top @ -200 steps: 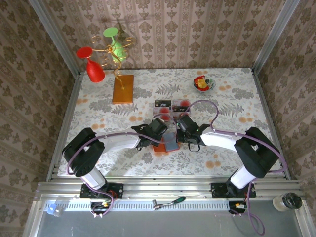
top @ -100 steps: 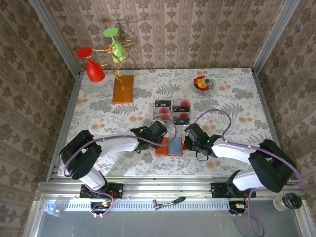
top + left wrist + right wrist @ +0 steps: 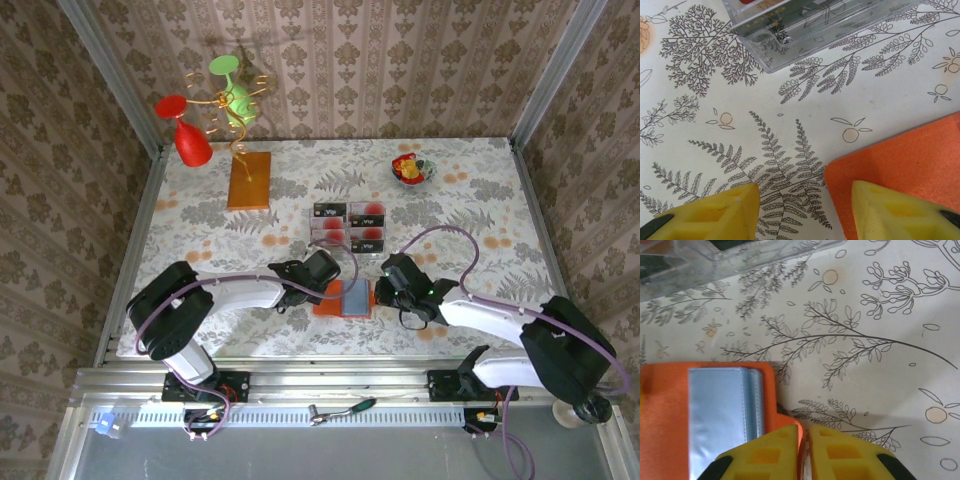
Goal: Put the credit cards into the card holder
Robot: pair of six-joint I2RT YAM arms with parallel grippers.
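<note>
The card holder [image 3: 345,298] lies open on the table, orange with a grey-blue inside [image 3: 715,405]. Its orange outside fills the lower right of the left wrist view [image 3: 910,155]. My left gripper [image 3: 323,284] [image 3: 805,192] is open at the holder's left edge, with its right finger [image 3: 900,210] over the orange corner and bare tablecloth between the jaws. My right gripper [image 3: 381,292] [image 3: 806,432] is at the holder's right edge. Its jaws are almost together, with the holder's orange flap [image 3: 801,440] in the slit. The credit cards [image 3: 348,225] lie in a clear tray [image 3: 805,20] just beyond the holder.
A wooden board [image 3: 249,180] carrying a wire stand with red and green glasses stands at the back left. A small bowl [image 3: 412,170] of coloured pieces sits at the back right. The clear tray's edge [image 3: 715,260] is close ahead of both grippers.
Both grippers shifted only a little at the holder, which now lies flat and open. The right arm swung nearer and lower. The right jaws have eased slightly.
</note>
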